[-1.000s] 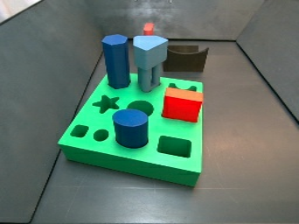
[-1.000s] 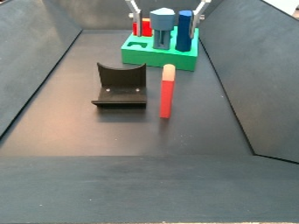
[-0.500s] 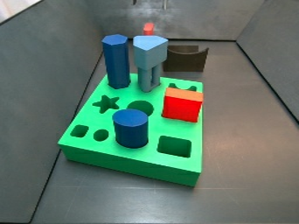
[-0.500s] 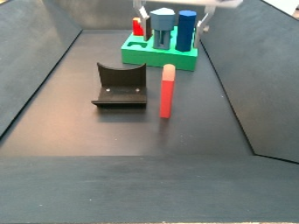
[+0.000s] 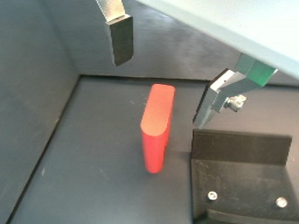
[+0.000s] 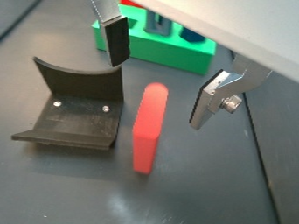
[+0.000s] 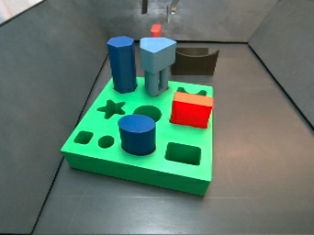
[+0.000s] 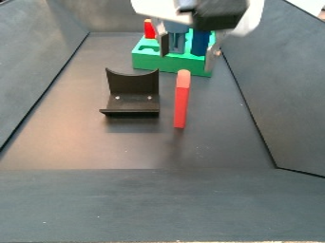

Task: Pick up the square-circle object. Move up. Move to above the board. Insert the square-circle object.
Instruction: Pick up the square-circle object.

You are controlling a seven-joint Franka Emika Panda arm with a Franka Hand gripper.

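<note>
While the end effector (image 6: pixel 163 74) hangs above the square-circle object (image 6: pixel 146 128), its two silver fingers (image 6: pixel 114 39) stand spread wide, one on each side of the peg, and nothing is pinched between them. The salmon-red peg stands upright on the dark surface (image 8: pixel 152 142) below the end effector, apart from both pads, so by my reading the pick-up has not yet been made. Everything after it is left too: the lift, the carry to the board (image 8: pixel 174 59), and the insertion.

Both wrist views show the open gap and the peg centred under it, which neither side view gives so plainly. A wrist view also shows the fixture (image 6: pixel 73 109) just beside the peg, and a strip of the green board beyond the end effector. A side view places the end effector's body (image 8: pixel 203 13) over the peg, with the board farther back. Another side view shows the board's top clearly, with its star hole (image 7: pixel 113 108), the tall dark blue peg (image 7: pixel 121 63), the light blue legged peg (image 7: pixel 156 62) and the red cube (image 7: pixel 192 109), but there the salmon-red peg shows only small beyond the board.
</note>
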